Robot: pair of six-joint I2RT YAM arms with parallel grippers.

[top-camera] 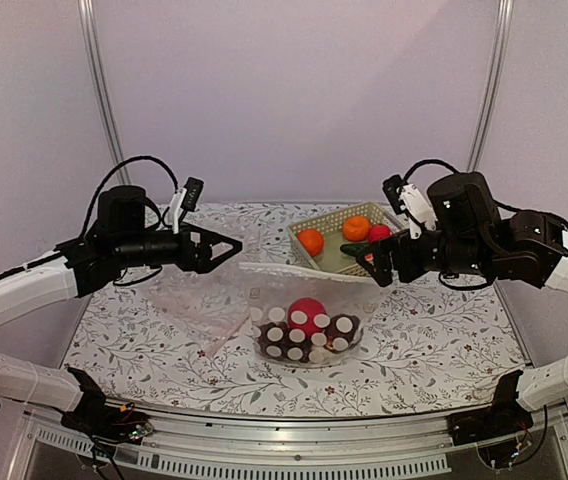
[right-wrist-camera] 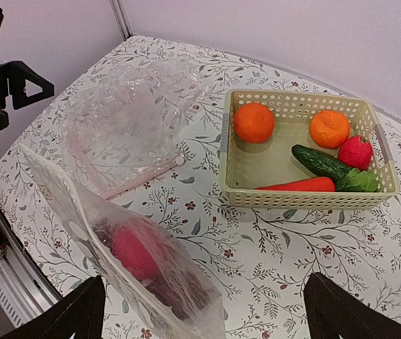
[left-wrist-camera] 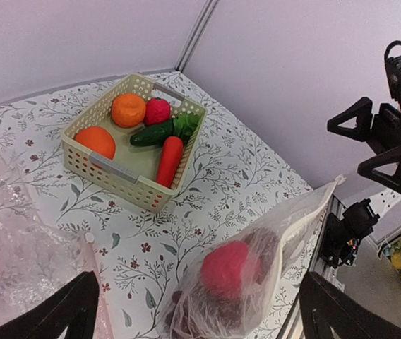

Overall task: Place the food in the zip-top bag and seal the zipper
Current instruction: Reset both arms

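1. Loading is judged complete: the red fruit [top-camera: 307,312] and the grapes [top-camera: 342,328] both lie inside the zip-top bag [top-camera: 334,297].
2. The zip-top bag stands upright at the middle of the tabletop [top-camera: 434,330]. A plain clear bag [top-camera: 199,305] lies just beside it on the left, and a basket [top-camera: 349,240] of other produce sits behind it.
3. The zipper [top-camera: 304,272] runs as a pale strip across the top of the bag. The strip looks flat, but none of the views shows whether it is pressed closed. Sealing is therefore judged to be the step left to do or to check.
4. The left pincer [top-camera: 232,250] is spread wide and holds nothing. It hovers near the left end of the zipper and does not touch it.
5. The right pincer [top-camera: 374,268] is also spread wide and empty. It hovers just beside the right end of the zipper, and no contact is visible.
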